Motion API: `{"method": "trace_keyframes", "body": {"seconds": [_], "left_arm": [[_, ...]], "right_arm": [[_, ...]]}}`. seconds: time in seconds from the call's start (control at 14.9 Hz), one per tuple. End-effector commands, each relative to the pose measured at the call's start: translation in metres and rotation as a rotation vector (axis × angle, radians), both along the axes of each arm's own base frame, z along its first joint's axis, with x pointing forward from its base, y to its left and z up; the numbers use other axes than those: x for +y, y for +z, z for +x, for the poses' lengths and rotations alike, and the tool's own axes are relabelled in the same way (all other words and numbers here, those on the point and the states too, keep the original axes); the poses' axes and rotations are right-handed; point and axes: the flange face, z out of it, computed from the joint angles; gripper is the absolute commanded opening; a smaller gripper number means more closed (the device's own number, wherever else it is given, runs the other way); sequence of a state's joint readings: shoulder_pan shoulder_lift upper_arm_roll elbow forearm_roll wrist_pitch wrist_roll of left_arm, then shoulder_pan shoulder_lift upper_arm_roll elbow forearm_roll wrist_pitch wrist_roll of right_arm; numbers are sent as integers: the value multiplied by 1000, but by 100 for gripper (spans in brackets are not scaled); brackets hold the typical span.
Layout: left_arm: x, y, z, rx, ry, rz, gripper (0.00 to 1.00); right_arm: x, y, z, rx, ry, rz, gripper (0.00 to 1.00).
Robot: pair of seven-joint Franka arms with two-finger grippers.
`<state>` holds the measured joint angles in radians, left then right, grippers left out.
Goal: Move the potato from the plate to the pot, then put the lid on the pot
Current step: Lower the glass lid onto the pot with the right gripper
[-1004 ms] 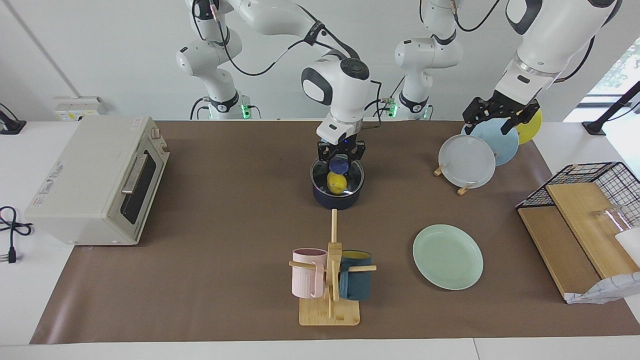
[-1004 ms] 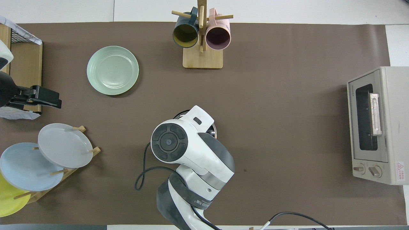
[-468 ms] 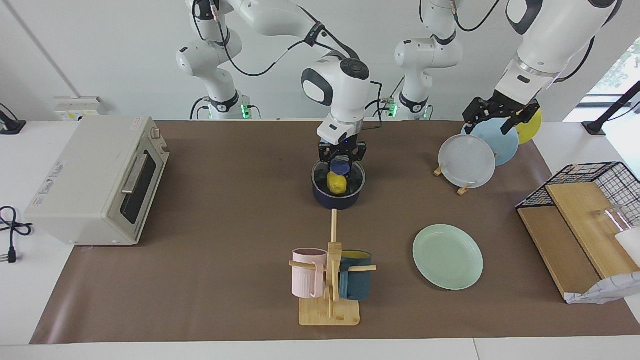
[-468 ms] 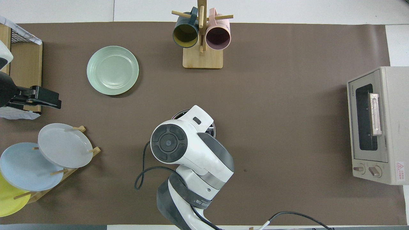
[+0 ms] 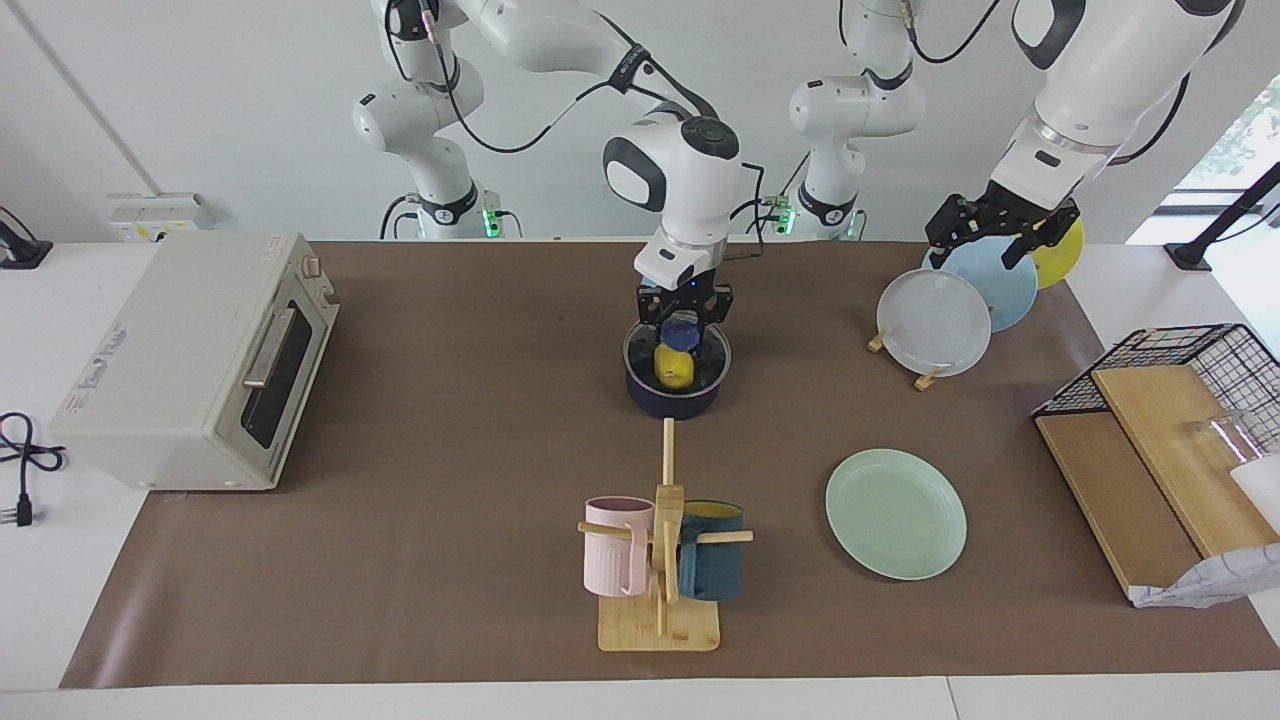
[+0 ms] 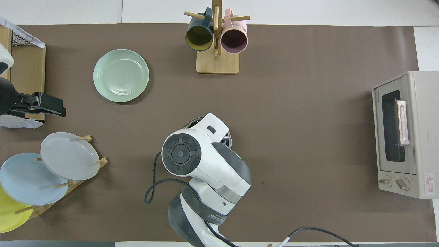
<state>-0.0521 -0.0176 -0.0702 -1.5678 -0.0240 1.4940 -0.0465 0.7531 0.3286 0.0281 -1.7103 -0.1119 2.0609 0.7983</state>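
Right gripper [image 5: 682, 322] sits straight over the pot [image 5: 676, 385], clamped on the blue knob of the lid [image 5: 678, 352] — lid seated on the rim, potato [image 5: 674, 366] inside under glass, so the release looks purely vertical — left gripper [image 5: 990, 232] waits near the plate rack, finger gap unreadable.

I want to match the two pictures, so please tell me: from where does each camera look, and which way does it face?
Facing view: high across the table, looking at the robots; both arms show, the right tool on the lid over the pot, the left tool near the rack.
Overhead view: above the robots' end, looking steeply down; the right arm hides the pot.
Shared: the plate, half a turn apart.
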Motion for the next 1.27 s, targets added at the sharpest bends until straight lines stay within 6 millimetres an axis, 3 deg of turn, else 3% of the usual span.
{"method": "trace_keyframes", "body": {"seconds": [0.0,0.07,0.2,0.6,0.74,1.07,1.2], "left_arm": [[3,4,-5,7,5,13,100],[3,4,-5,7,5,13,100],[3,4,-5,7,5,13,100],[3,4,-5,7,5,13,100],[3,4,-5,7,5,13,100],[3,3,-5,8,5,14,100],[3,4,-5,7,5,13,100]], "right_arm": [[2,-5,2,-41,-13,6,9],[2,-5,2,-41,-13,6,25],[0,-5,3,-41,-14,6,44],[-4,-6,8,-41,-18,5,71],[-4,-6,8,-40,-15,5,100],[-9,4,14,-49,-20,10,100],[-23,30,27,-71,-22,25,100]]}}
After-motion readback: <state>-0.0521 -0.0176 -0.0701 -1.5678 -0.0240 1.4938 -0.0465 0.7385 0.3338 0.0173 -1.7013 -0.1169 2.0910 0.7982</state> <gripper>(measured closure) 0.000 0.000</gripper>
